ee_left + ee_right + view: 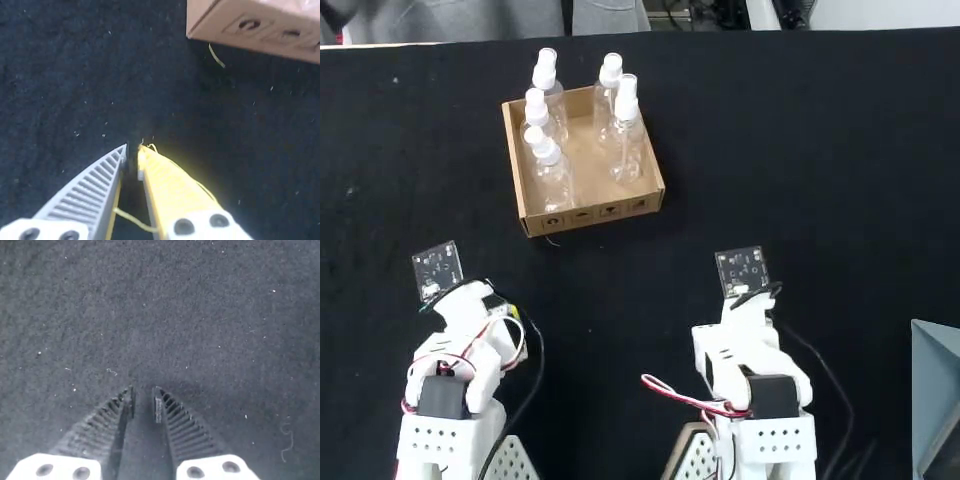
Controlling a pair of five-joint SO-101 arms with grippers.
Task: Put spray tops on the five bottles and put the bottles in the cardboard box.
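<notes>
The cardboard box stands at the back middle of the black table. Several clear bottles stand upright inside it, each with a white spray top, such as one at the front left and one at the right. My left arm rests folded at the near left, and its gripper is shut on nothing just above the cloth. A corner of the box lies ahead of it. At the near right sits my right arm, its gripper shut and empty over bare cloth.
A grey angular object pokes in at the near right edge of the table. A short yellow thread lies on the cloth beside the box corner. Black cloth spreads to the right of the box.
</notes>
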